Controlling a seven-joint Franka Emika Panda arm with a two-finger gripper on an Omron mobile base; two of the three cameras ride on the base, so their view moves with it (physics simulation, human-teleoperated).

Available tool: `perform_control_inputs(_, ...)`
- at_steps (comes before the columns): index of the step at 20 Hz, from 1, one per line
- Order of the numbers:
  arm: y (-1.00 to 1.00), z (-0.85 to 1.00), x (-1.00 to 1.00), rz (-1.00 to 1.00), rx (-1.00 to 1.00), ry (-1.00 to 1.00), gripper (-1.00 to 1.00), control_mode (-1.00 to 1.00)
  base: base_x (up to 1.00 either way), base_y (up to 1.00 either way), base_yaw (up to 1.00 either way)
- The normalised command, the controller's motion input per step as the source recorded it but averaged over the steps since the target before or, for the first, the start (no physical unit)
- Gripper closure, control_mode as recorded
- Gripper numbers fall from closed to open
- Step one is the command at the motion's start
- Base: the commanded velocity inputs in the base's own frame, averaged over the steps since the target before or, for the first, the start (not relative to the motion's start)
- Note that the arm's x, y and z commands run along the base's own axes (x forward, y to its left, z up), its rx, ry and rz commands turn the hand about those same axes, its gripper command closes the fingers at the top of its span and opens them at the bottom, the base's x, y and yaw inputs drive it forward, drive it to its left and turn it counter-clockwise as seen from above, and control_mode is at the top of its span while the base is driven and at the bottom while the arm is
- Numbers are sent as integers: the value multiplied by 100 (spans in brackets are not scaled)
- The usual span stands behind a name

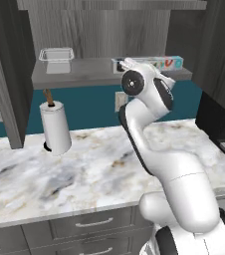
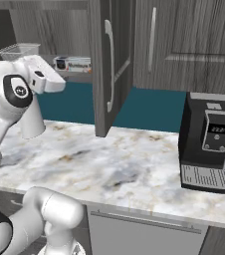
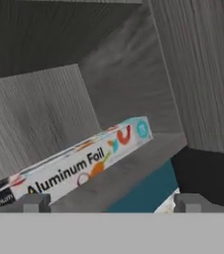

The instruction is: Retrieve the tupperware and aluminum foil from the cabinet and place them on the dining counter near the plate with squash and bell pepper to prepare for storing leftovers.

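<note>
The cabinet (image 1: pixel 109 30) stands open, with a grey shelf (image 1: pixel 84 74) inside. On the shelf's left end sits the translucent tupperware (image 1: pixel 56 55) (image 2: pixel 19 50). The aluminum foil (image 3: pixel 84 166) (image 1: pixel 170 62) (image 2: pixel 74 63), a long white and light-blue carton, lies along the shelf's right part. In the left base view my arm covers its left half. In the hand view my gripper (image 3: pixel 111 203) is open just in front of the carton, its fingertips (image 3: pixel 32 202) wide apart with nothing between them. The dining counter and the plate are out of view.
Below the cabinet runs a marble worktop (image 1: pixel 84 169) with a white paper towel roll (image 1: pixel 55 127) at its back left. A black coffee machine (image 2: pixel 209 144) stands at the right. The open cabinet door (image 2: pixel 109 64) juts out to the right of the shelf.
</note>
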Motion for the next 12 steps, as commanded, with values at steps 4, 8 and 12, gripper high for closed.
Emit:
perform_control_inputs(4, 0, 100, 24, -34, 13, -1, -100, -100, 0, 0, 0)
perform_control_inputs(8, -6, 57, 22, -25, 21, 0, -100, -100, 0, 0, 0)
perform_control_inputs(12, -26, -5, 36, -17, 25, 2, -100, -100, 0, 0, 0)
